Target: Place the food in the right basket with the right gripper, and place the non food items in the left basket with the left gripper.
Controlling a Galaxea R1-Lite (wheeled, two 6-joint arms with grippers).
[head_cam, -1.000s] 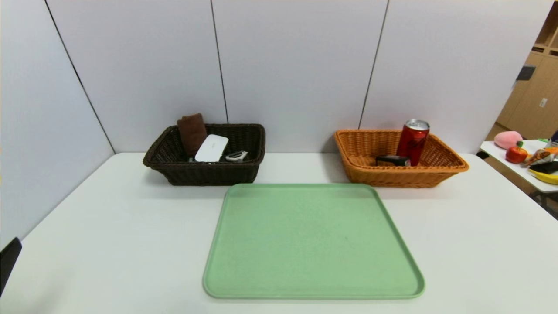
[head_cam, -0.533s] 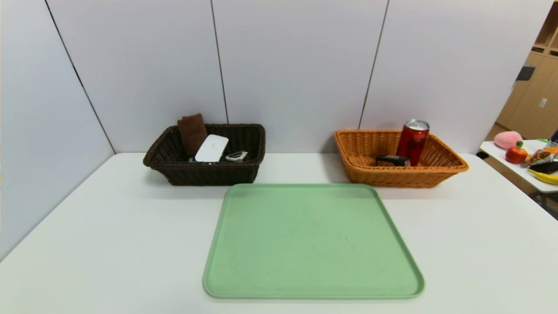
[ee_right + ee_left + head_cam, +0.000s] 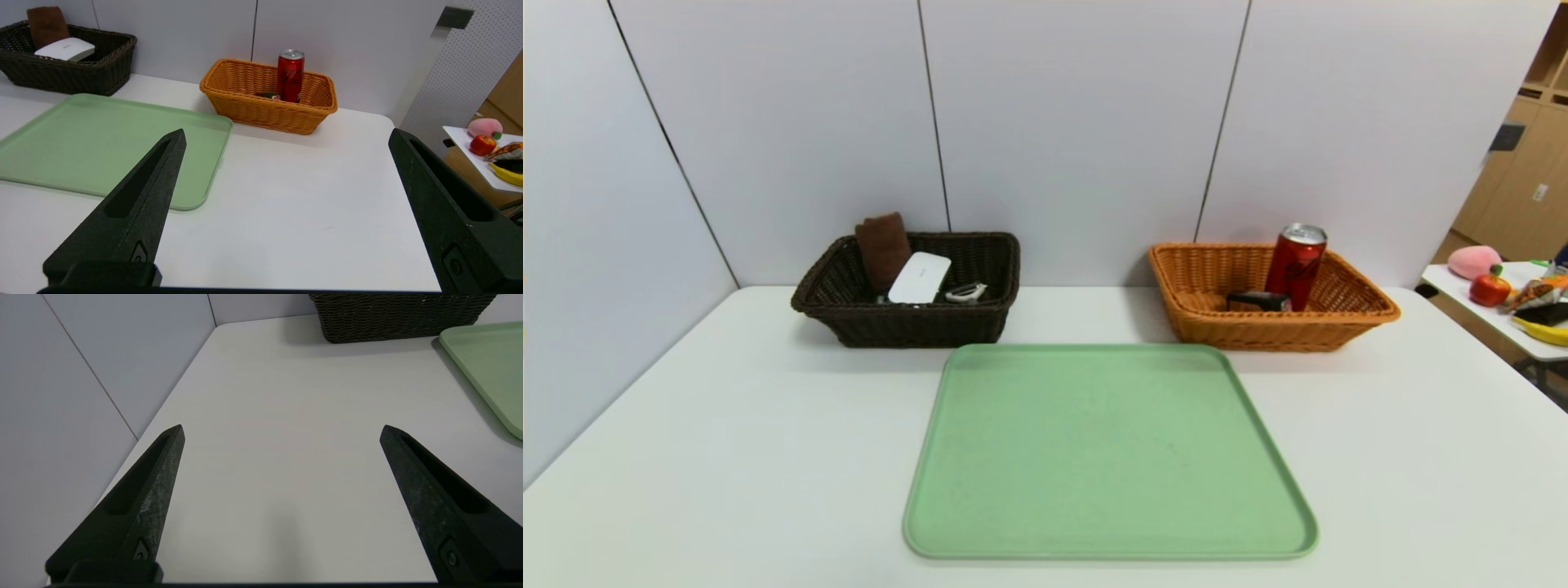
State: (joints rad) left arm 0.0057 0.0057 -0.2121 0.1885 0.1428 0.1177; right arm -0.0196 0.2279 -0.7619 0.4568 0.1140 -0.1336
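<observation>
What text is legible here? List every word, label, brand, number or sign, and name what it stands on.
No text can be read outright.
Red can: pale script down its side, too blurred to read.
White case: a faint grey mark on its lid, too small to read.
Black box: markings on its side, too small to read.
Baskets, tray, table and wall panels: no text visible.

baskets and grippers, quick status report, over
Left gripper and right gripper open, nothing held, low over table. Red can in right basket; towel, white case in left basket. Green tray bare; nothing blocking.
</observation>
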